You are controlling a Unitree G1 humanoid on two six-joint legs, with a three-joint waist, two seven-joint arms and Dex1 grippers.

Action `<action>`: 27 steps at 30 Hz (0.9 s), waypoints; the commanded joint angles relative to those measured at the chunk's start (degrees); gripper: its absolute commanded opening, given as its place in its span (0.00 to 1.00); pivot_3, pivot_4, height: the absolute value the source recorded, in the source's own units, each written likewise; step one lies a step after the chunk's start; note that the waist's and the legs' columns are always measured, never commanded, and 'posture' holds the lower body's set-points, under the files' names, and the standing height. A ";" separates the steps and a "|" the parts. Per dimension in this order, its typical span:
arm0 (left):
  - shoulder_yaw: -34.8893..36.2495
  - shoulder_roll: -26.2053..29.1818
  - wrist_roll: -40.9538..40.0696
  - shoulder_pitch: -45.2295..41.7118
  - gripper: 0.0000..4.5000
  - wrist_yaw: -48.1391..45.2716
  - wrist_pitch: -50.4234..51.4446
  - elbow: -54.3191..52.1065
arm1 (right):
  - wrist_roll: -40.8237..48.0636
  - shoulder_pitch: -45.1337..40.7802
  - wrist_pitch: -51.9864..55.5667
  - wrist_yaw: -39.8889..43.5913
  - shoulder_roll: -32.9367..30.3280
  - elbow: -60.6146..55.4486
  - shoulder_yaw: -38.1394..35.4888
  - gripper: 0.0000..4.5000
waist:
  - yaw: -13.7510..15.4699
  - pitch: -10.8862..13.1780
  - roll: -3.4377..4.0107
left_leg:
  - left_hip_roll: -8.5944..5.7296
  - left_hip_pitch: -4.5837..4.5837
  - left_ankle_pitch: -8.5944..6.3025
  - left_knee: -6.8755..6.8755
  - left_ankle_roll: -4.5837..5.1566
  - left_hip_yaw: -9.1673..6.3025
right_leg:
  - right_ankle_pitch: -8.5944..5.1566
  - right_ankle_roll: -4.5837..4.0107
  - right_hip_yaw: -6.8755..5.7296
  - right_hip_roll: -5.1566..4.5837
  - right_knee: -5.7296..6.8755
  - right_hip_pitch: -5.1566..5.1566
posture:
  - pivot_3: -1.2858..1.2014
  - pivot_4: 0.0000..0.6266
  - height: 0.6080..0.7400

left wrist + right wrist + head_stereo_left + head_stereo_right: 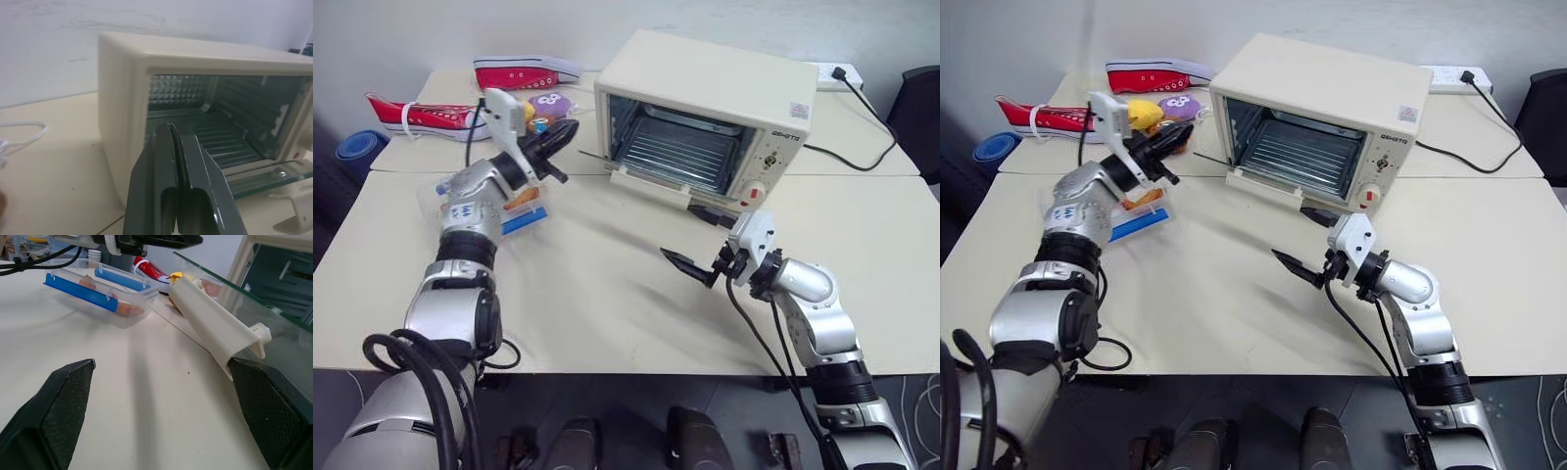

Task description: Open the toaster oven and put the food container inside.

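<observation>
On the pale table (607,323), the toaster oven (705,108) is the biggest thing and serves as the landmark: its glass door (254,328) is only partway open toward the robot, wide cream handle (215,328) outermost, so the wire rack (680,157) lies bare. To the oven's left, and nearer the robot, the food container (105,296) sits flat on the table with its blue clips showing, half hidden in the head views behind the left arm; it is not held. Above it, the left gripper (1170,145) points at the oven's left front corner with its jaws pressed fully together on nothing, probably a poor state for picking the box up. Just before the oven's knob side, the right gripper (690,266) hovers low with jaws spread wide and empty, close to the door handle. Red sneakers (514,70) and soft toys (543,106) lie left of the oven.
</observation>
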 commanded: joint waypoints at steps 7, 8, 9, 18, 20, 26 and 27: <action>-2.83 -0.64 6.60 -2.15 0.00 -6.97 -3.74 3.71 | 1.43 17.14 -0.61 -1.52 -5.24 -16.02 -5.67 1.00 | 1.45 0.03 -0.06 | 0.00 -0.06 -0.03 0.09 0.05 0.03 | 0.01 0.01 0.00 -0.01 0.01 -0.02 | 0.52 0.24 1.00; -3.39 -0.36 7.44 -1.94 0.00 -7.76 -3.86 3.64 | 1.76 20.63 -0.62 -1.42 -6.01 -17.90 -6.79 1.00 | 1.64 0.04 -0.07 | -0.01 -0.13 -0.05 0.18 0.08 0.03 | 0.01 0.02 -0.01 -0.01 0.01 -0.03 | 0.52 0.24 1.00; -3.95 -0.05 8.17 -1.68 0.00 -8.68 -3.90 3.52 | 2.14 23.87 -0.82 -1.38 -6.52 -19.47 -8.01 1.00 | 1.83 0.04 -0.06 | -0.01 -0.19 -0.07 0.31 0.12 0.03 | 0.02 0.04 -0.02 -0.01 0.03 -0.04 | 0.52 0.24 1.00; -9.77 0.88 14.69 2.95 0.00 -11.67 -4.79 -1.01 | 4.40 34.10 -3.44 -2.72 -8.13 -21.43 -18.95 1.00 | 2.60 0.03 -0.09 | 0.01 -0.40 -0.14 0.75 0.26 0.18 | 0.31 0.07 0.11 0.00 0.02 -0.06 | 0.52 0.24 1.00; -10.88 0.65 15.70 4.31 0.00 -11.31 -4.51 -2.59 | 5.40 33.17 -3.27 -2.65 -8.19 -20.92 -19.57 1.00 | 2.70 0.03 -0.09 | 0.02 -0.41 -0.14 0.74 0.27 0.17 | 0.31 0.07 0.11 0.00 0.01 -0.06 | 0.52 0.24 1.00; -12.81 -0.86 18.08 9.62 0.00 -5.48 -2.21 -10.25 | 8.07 27.73 -0.84 -1.88 -8.52 -19.30 -18.02 1.00 | 2.76 0.03 -0.10 | 0.01 -0.43 -0.15 0.79 0.29 0.17 | 0.31 0.08 0.11 0.00 0.00 -0.06 | 0.52 0.24 1.00; -12.87 -1.03 18.21 10.48 0.00 -4.42 -1.27 -11.71 | 8.25 26.80 -0.40 -1.85 -8.51 -18.98 -17.67 1.00 | 2.76 0.03 -0.09 | 0.02 -0.42 -0.15 0.79 0.29 0.17 | 0.31 0.08 0.11 0.00 0.00 -0.06 | 0.52 0.24 1.00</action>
